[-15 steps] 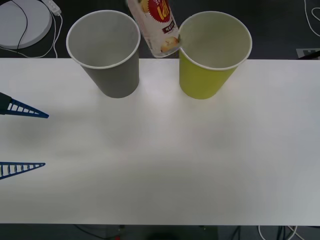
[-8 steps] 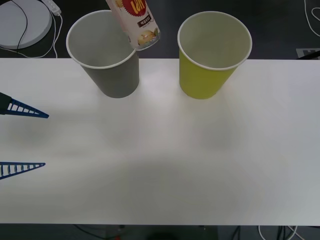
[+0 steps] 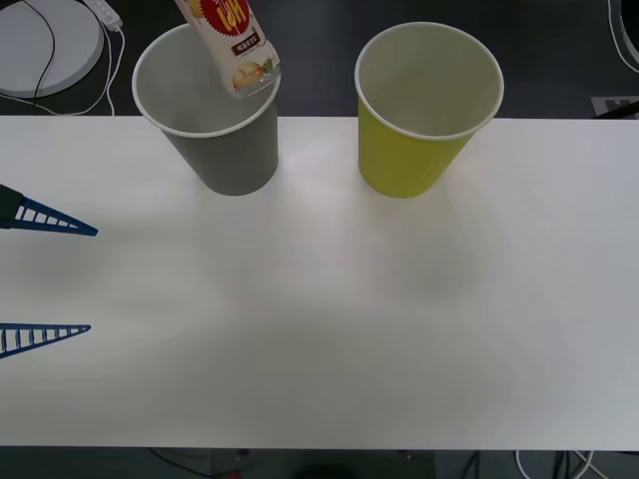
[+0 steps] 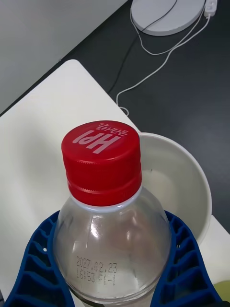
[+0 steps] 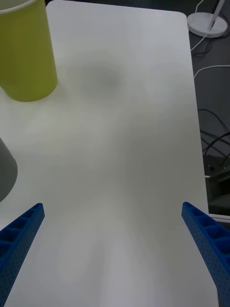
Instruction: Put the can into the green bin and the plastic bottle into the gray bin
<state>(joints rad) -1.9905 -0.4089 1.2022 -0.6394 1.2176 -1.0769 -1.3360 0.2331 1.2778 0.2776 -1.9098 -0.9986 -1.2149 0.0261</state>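
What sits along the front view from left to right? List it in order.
Left claw at the table's left edge → gray bin → green bin.

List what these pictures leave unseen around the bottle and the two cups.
- Front view: the plastic bottle is cut off by the top edge, cap out of frame.
- Right wrist view: the right pincer and the bottle hide much of the gray bin, including its floor.
- Front view: the green bin shows white inner wall; its bottom cannot be made out.
- Left pincer: open, idle above the table.
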